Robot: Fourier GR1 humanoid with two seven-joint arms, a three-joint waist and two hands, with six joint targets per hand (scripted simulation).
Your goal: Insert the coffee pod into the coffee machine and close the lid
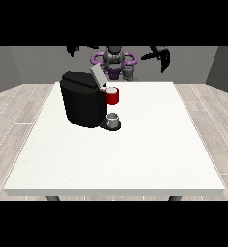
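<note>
Front view: coffee machine (82,103) lid (97,75) tilted up; hand at right (160,55) raised, fingers straight.

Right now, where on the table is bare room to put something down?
The white table is bare across its whole near half and its right side. It is crowded only at the far left, where the black coffee machine, its red pod holder and grey cup stand.
</note>
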